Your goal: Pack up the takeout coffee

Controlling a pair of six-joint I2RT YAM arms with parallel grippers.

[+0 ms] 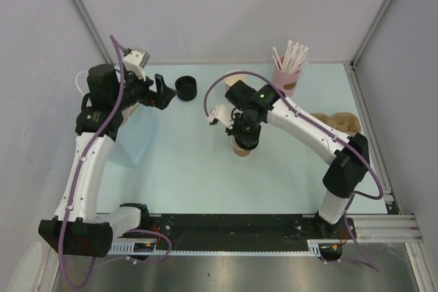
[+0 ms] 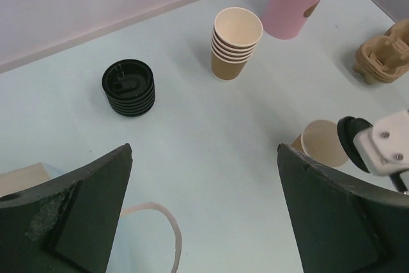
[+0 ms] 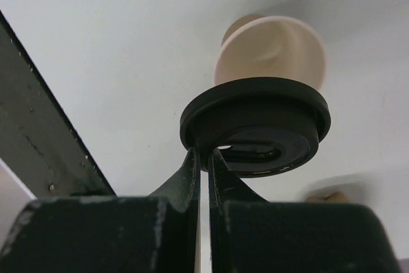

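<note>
The right gripper point(image 3: 203, 158) is pinched tight on the rim of the black lid point(image 3: 255, 126), holding it just above the kraft cup point(image 3: 271, 46), which stands near the middle of the table point(image 2: 211, 132) with its cream inside uncovered. The left gripper point(image 2: 204, 151) hangs over the table's left side with its fingers spread wide and nothing between them. Beyond it are a stack of black lids point(image 2: 128, 87), a stack of lidless brown cups point(image 2: 236, 43) and a pink cup point(image 2: 297, 1) of white sticks; the pink cup bears a brown mark too small to read. Moulded cardboard carriers point(image 2: 383, 55) lie at the right edge. No cup or lid carries legible print.
</note>
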